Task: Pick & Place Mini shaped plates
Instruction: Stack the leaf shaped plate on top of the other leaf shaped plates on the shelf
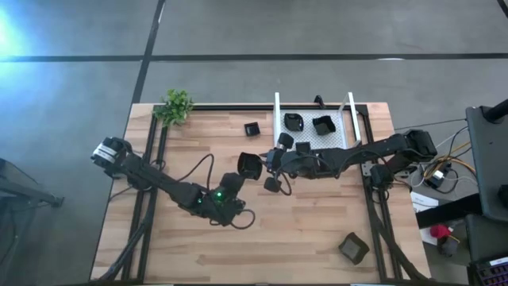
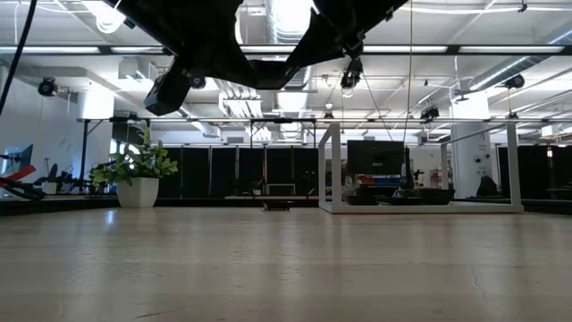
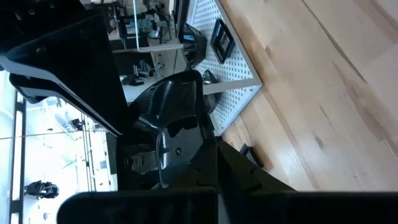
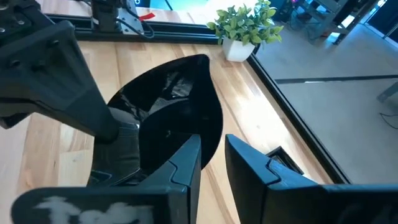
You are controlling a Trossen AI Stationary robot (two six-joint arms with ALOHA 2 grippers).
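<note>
Left gripper (image 1: 248, 168): a glossy black plate (image 1: 249, 165) is pinched, frame centre.
Right gripper (image 1: 274, 159): nearly closed, same plate not yet gripped.
Risk: plate could be dropped if released unevenly.

A pale wood table (image 1: 302, 214) with light grain lines holds glossy black mini shaped plates (image 1: 321, 125) — several sit in a white tray (image 1: 337, 140) dotted with small holes, two black dishes (image 1: 252, 128) on bare wood. Both arms are dark, nearly black — a green light glows on the left one. A green leafy plant (image 1: 175, 106) stands in a white pot.
</note>
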